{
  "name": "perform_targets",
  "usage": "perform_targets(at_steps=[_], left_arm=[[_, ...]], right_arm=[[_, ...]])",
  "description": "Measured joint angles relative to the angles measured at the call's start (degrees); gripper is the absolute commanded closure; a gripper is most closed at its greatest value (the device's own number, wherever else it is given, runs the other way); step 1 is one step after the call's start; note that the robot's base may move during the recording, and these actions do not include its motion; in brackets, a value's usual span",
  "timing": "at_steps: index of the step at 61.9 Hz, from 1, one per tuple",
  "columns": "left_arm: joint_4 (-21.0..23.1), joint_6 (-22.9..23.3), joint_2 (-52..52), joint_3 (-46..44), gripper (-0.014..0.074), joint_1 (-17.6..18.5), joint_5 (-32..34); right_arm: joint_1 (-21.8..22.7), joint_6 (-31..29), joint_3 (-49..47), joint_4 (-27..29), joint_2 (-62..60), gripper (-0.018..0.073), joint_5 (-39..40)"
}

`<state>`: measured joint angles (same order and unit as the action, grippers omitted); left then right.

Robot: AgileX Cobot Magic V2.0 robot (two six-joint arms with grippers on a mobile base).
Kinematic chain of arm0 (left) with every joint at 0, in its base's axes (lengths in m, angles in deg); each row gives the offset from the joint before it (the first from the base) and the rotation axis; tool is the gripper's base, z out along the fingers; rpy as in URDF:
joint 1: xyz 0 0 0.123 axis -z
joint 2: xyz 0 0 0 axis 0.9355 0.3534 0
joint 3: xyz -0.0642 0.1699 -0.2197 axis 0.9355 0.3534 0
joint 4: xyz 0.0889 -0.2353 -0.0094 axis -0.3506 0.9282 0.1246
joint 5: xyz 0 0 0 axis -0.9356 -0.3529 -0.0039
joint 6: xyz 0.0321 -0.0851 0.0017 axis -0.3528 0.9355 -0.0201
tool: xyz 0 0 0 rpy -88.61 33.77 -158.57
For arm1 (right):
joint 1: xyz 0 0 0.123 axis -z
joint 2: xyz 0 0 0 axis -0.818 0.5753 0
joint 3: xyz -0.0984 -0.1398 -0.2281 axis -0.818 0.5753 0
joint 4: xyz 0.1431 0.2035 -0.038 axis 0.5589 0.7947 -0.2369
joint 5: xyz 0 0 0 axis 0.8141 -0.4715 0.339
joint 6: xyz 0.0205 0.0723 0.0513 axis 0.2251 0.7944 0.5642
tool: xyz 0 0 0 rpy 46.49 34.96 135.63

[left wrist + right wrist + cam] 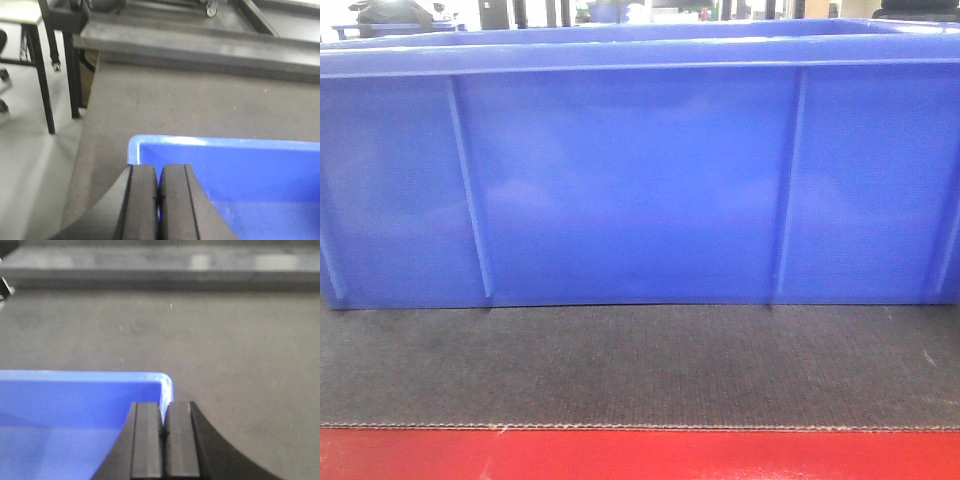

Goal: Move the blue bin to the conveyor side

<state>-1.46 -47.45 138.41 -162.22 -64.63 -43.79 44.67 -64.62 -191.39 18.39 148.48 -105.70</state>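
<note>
Blue bin (630, 180) sits on the conveyor (640, 365), near its red strip (640, 455). Left end effector (159, 200) and right end effector (164, 435) each clench a bin end wall. Judged step: grasp and hold. Next: synchronized travel, then release.

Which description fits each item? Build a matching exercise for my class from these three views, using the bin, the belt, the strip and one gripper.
Column one:
1. large bright-blue plastic bin
2. dark grey woven conveyor belt
3. bright red edge strip
4. left gripper

Column two:
A. runs along the belt's near edge
B. clamped on the bin's rim
C. stands on the belt
D. lies under the bin

Pairs: 1-C, 2-D, 3-A, 4-B
</note>
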Motion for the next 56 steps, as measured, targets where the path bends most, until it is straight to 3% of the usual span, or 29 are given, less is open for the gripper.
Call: perform_targets(at_steps=[10,18,38,56], left_arm=[[-0.2,0.0,-3.2,0.4,0.0607,0.0,0.0],[-0.2,0.0,-6.7,4.5,0.0607,0.0,1.0],[0.4,0.0,-16.6,24.9,0.0607,0.0,9.7],[0.6,0.0,-26.7,42.3,0.0607,0.0,16.3]], right_arm=[[0.0,0.0,1.3,0.6,-4.9,0.0639,3.3],[0.0,0.0,8.2,0.6,-9.9,0.0639,7.4],[0.0,0.0,36.6,0.6,-25.6,0.064,28.8],[0.0,0.0,62.0,0.6,-40.1,0.064,41.5]])
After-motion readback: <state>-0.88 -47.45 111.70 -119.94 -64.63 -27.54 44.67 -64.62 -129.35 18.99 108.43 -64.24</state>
